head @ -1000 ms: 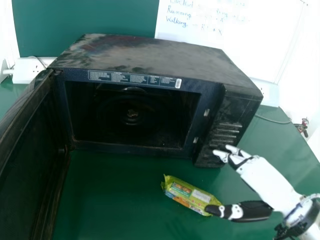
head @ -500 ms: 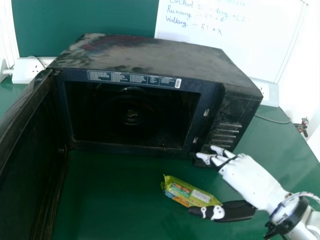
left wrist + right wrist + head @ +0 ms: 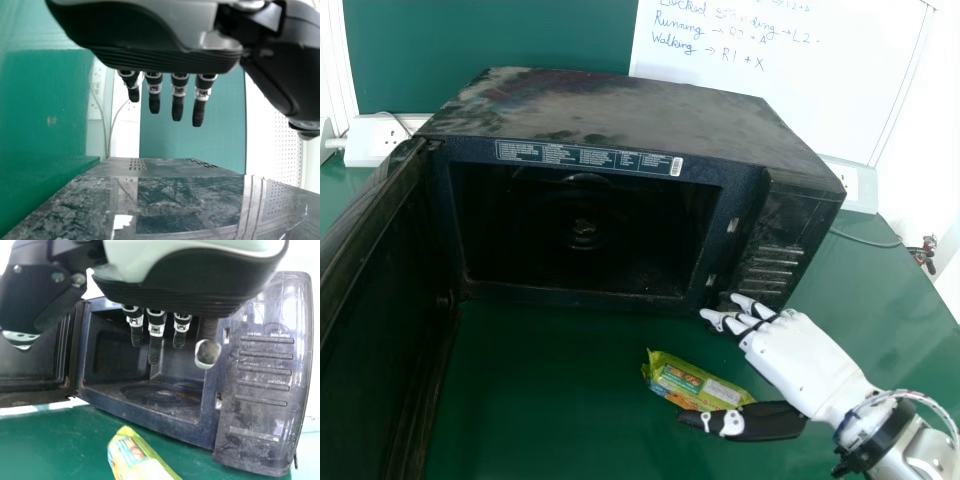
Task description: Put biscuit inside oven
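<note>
Lying biscuit packet (image 3: 695, 378): green and yellow, flat on the green table (image 3: 540, 400), near side of the oven, slanting toward the near right.
Right hand (image 3: 810, 370): open, fingers nearly straight, thumb spread wide; thumb overlaps packet's near edge in head view, contact can't be told; nothing gripped.
Oven (image 3: 620, 110): black, dusty, just beyond the packet; round plate (image 3: 160, 395) inside, buttons at right.
Oven door (image 3: 370, 330): swung open, left side.
Left hand (image 3: 165, 55): in left wrist view, open, fingers straight, holding nothing.
Whiteboard (image 3: 780, 90): far right, handwriting on it.
</note>
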Action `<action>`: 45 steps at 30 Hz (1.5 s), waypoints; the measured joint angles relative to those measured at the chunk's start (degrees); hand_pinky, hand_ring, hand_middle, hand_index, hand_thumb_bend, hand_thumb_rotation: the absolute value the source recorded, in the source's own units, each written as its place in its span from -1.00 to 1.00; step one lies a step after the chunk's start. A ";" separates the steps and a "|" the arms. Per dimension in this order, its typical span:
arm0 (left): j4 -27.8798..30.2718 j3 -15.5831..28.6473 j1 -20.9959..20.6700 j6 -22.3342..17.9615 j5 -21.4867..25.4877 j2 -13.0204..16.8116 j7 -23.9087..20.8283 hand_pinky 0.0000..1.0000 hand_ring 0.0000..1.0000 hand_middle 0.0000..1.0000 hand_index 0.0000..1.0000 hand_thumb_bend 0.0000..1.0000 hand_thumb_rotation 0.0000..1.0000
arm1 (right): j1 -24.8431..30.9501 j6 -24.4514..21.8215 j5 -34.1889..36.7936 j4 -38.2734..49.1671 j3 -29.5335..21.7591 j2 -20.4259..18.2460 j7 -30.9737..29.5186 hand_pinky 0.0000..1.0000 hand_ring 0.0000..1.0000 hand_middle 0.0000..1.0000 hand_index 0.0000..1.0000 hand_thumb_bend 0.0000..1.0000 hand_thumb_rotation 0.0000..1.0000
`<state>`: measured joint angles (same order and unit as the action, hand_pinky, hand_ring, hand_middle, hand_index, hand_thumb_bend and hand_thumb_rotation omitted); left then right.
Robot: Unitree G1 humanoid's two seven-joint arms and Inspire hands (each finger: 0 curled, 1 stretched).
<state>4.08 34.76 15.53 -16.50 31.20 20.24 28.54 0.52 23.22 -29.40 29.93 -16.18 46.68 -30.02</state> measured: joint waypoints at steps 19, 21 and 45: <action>1.12 0.00 1.26 0.02 0.42 -0.44 0.02 -0.09 0.33 0.64 0.59 1.00 0.41 | -5.74 -7.50 -2.36 -1.93 5.86 3.59 -5.85 -1.00 0.79 0.75 1.00 0.94 0.91; 1.45 0.00 1.28 0.02 0.44 -0.49 -0.01 -0.06 0.34 0.65 0.61 1.00 0.46 | -6.58 -6.74 -1.88 -2.68 6.67 4.70 -6.55 -1.00 0.79 0.74 1.00 0.92 0.91; 2.63 0.00 1.88 -0.06 0.44 -0.56 0.29 -0.12 0.34 0.64 0.60 1.00 0.41 | -16.44 -8.32 -8.93 -11.64 18.26 6.92 -8.84 -1.00 1.00 0.99 1.00 1.00 0.98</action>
<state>6.70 34.76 17.41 -16.57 31.65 19.68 28.82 -15.92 14.90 -38.33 18.29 2.08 53.60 -38.86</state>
